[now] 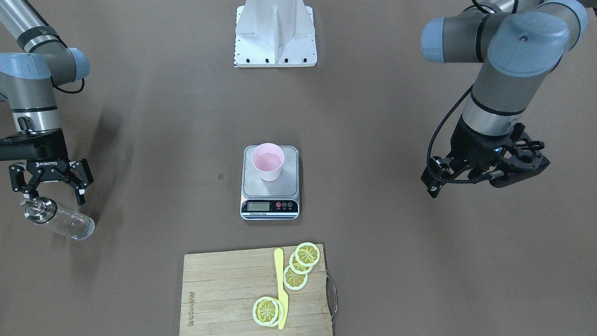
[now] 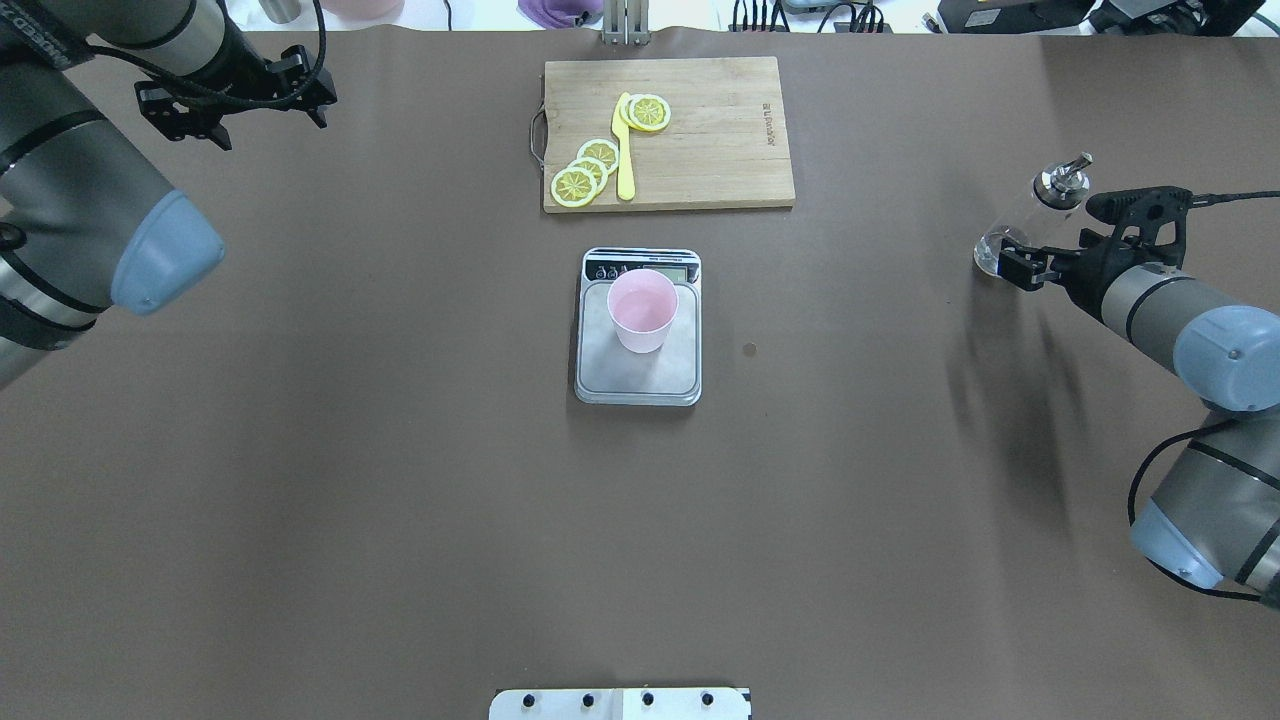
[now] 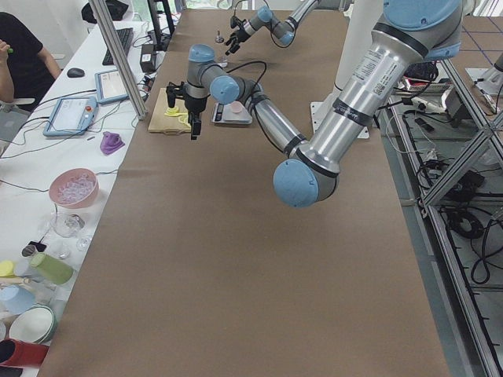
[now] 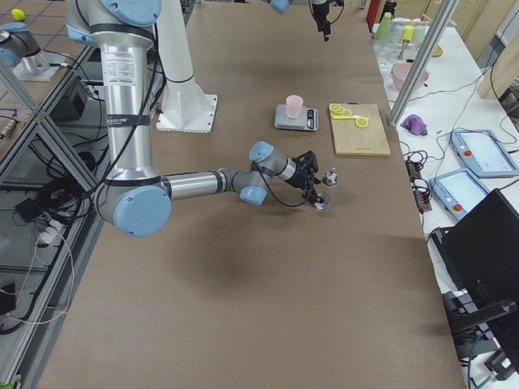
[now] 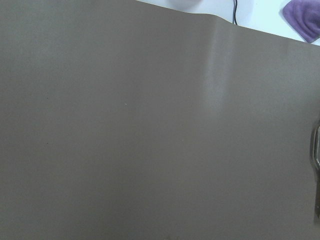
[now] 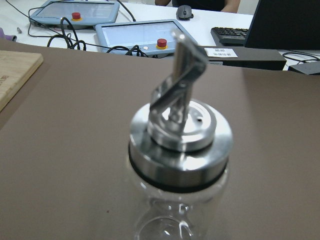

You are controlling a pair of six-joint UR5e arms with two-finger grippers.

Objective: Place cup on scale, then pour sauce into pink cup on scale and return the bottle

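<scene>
Middle of the table (image 1: 140, 140) is where the scale (image 1: 270, 189) sits, and the cup (image 1: 267, 161) stands upright on its silver top. The cup is pink inside, and I cannot tell if any sauce is in it.

The bottle (image 1: 70, 224) stands on the table far over on the robot's right side, well apart from the scale. Its shiny cap points up. The right gripper (image 1: 50, 195) is just beside the cap with its two fingers spread wide, so it is not squeezing the bottle. I cannot tell if a finger touches the glass.

The left gripper (image 2: 272, 128) hangs over bare table far on the robot's left side. Its fingers look spread too, and it holds nothing.

Past the scale lies a wooden board (image 1: 224, 289) with lemon slices (image 1: 308, 254) and a yellow knife (image 1: 281, 289) on it.
</scene>
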